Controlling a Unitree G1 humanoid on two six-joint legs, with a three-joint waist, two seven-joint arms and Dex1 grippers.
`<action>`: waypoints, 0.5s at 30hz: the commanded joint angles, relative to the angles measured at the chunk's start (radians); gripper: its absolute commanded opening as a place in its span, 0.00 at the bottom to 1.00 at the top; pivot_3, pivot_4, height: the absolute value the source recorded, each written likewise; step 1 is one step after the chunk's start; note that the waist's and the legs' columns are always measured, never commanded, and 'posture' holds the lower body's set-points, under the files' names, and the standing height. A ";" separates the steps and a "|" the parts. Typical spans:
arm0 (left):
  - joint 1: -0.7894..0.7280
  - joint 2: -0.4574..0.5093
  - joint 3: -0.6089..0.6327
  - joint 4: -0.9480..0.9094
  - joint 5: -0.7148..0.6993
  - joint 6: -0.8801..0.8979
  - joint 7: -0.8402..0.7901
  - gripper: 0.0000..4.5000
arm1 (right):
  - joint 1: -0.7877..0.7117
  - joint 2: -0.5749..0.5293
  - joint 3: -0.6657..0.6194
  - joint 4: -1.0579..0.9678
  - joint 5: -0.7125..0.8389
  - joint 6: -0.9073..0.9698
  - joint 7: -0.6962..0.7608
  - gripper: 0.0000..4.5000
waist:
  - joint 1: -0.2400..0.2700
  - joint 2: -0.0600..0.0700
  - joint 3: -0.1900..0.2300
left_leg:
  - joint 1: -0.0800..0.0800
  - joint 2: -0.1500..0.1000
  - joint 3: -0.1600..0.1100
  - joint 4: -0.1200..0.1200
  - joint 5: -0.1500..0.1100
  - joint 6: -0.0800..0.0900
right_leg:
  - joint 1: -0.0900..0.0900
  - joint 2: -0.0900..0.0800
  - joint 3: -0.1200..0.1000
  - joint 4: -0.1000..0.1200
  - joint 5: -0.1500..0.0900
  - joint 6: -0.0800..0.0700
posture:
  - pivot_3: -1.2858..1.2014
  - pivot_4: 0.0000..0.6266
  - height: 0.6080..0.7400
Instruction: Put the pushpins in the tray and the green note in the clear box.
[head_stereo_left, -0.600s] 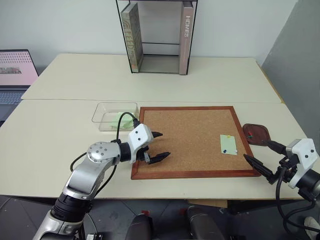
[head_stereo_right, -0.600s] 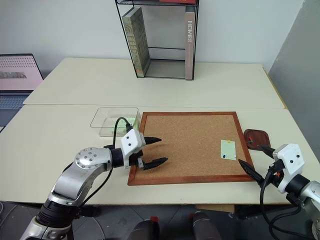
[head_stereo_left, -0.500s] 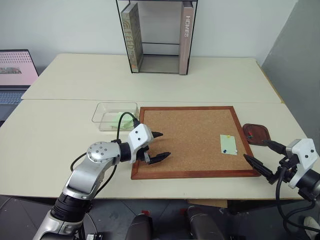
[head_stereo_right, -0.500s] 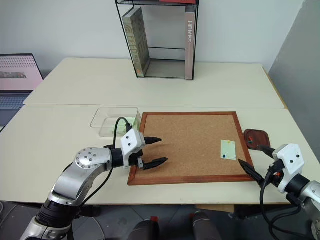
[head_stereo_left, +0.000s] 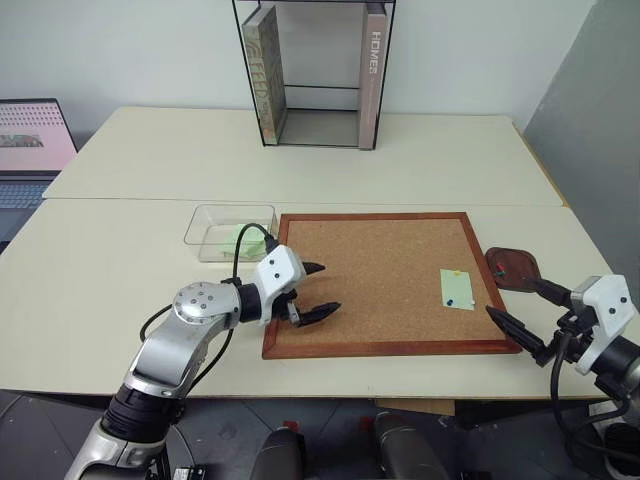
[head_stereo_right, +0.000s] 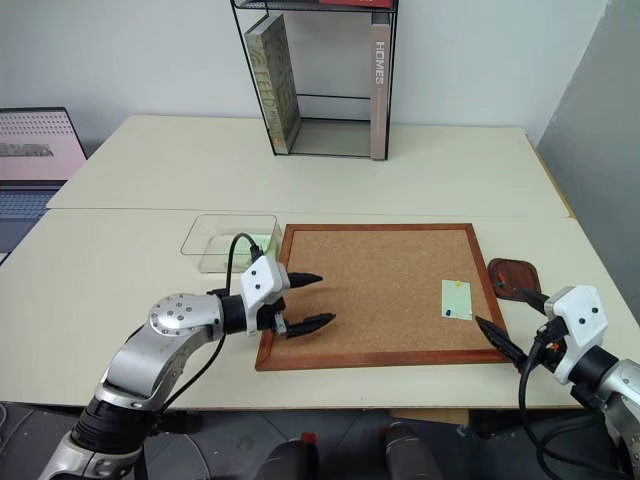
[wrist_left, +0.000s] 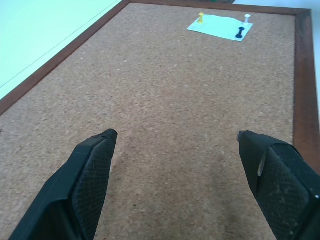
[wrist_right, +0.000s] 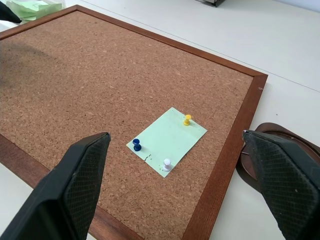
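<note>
1. A corkboard (head_stereo_left: 383, 281) in a reddish wooden frame lies flat on the near part of the cream table (head_stereo_left: 120, 250).
2. The green note (wrist_right: 167, 140) sits on the cork near the board's right edge, held by three pushpins (wrist_right: 136, 145): a blue one, a yellow one and a white one.
3. The tray (head_stereo_left: 513, 267), dark reddish-brown, rests on the table just beside the board's right frame; a red pushpin and a green one lie in it.
4. The clear box (head_stereo_left: 228, 231) stands on the table just off the board's far left corner, with pale green paper inside it.
5. The left gripper (head_stereo_left: 318, 291) hovers over the board's near left part, its two black fingers spread wide apart and holding nothing, pointing right toward the note.
6. The right gripper (head_stereo_left: 531, 316) is at the board's near right corner, released as well, fingers wide apart and empty; one finger is near the tray, the other near the frame's corner.
7. At the far side of the table stands a black-framed glass bookcase (head_stereo_left: 315, 70) with books leaning at either side.
8. A laptop (head_stereo_left: 30, 145) sits off the far left edge of the table.
</note>
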 joint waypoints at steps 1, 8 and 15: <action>-0.015 -0.003 0.001 -0.018 0.005 -0.013 0.007 0.91 | -0.008 -0.001 -0.003 -0.035 0.021 0.005 -0.008 1.00 | 0.000 0.000 0.000 | 0.000 0.000 0.000 0.000 0.000 0.000 | 0.000 0.000 0.000 0.000 0.000 0.000 | 0.52 0.24 1.00; -0.028 -0.010 -0.016 -0.020 0.019 -0.017 0.011 0.91 | 0.001 0.000 0.001 -0.048 0.031 0.008 -0.013 1.00 | 0.000 0.000 0.000 | 0.000 0.000 0.000 0.000 0.000 0.000 | 0.000 0.000 0.000 0.000 0.000 0.000 | 0.52 0.24 1.00; -0.065 -0.056 -0.045 0.000 0.021 -0.011 0.017 0.77 | 0.010 0.015 0.003 -0.087 0.053 0.026 -0.034 1.00 | 0.000 0.000 0.000 | 0.000 0.000 0.000 0.000 0.000 0.000 | 0.000 0.000 0.000 0.000 0.000 0.000 | 0.52 0.24 1.00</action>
